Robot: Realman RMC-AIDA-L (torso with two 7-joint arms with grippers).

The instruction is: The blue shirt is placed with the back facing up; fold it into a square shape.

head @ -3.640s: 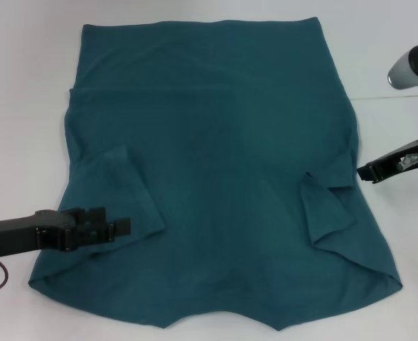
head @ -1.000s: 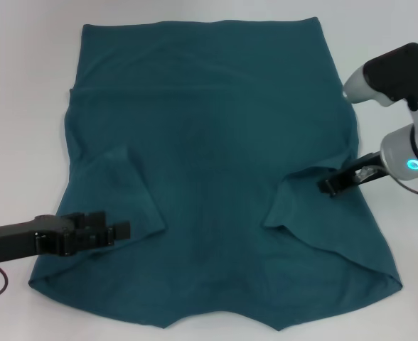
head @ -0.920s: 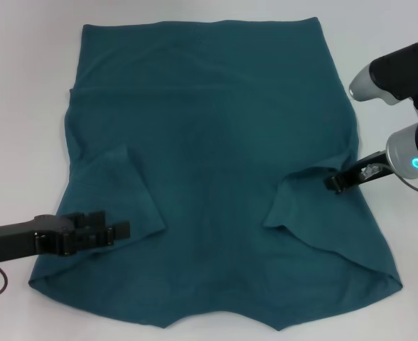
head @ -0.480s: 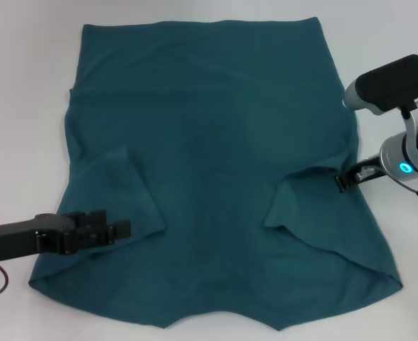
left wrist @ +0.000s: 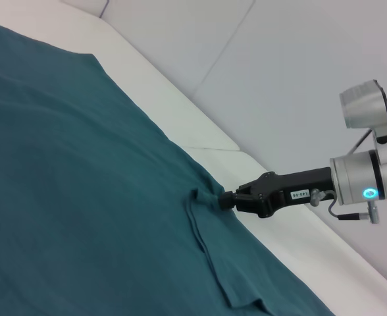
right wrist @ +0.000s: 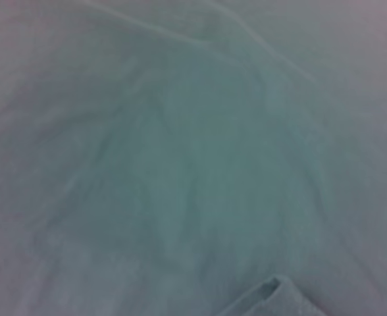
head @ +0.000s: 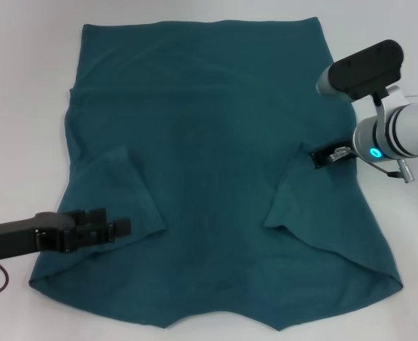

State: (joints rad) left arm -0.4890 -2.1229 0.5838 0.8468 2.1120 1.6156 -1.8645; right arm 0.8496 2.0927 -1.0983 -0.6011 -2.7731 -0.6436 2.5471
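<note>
Teal-blue soft knit cloth, the short-sleeved blue shirt (head: 209, 163), lies spread flat on the white table (head: 24, 92), both sleeves folded inward. At its left edge the black left gripper (head: 116, 227) reaches in level from the side, low over the folded sleeve; whether its fingers are apart I cannot tell. On the right, the right gripper (head: 317, 157) is pinched on the right sleeve's edge. The left wrist view shows this pinch, cloth bunched at the tip (left wrist: 221, 199); the right wrist view shows only blurred cloth.
</note>
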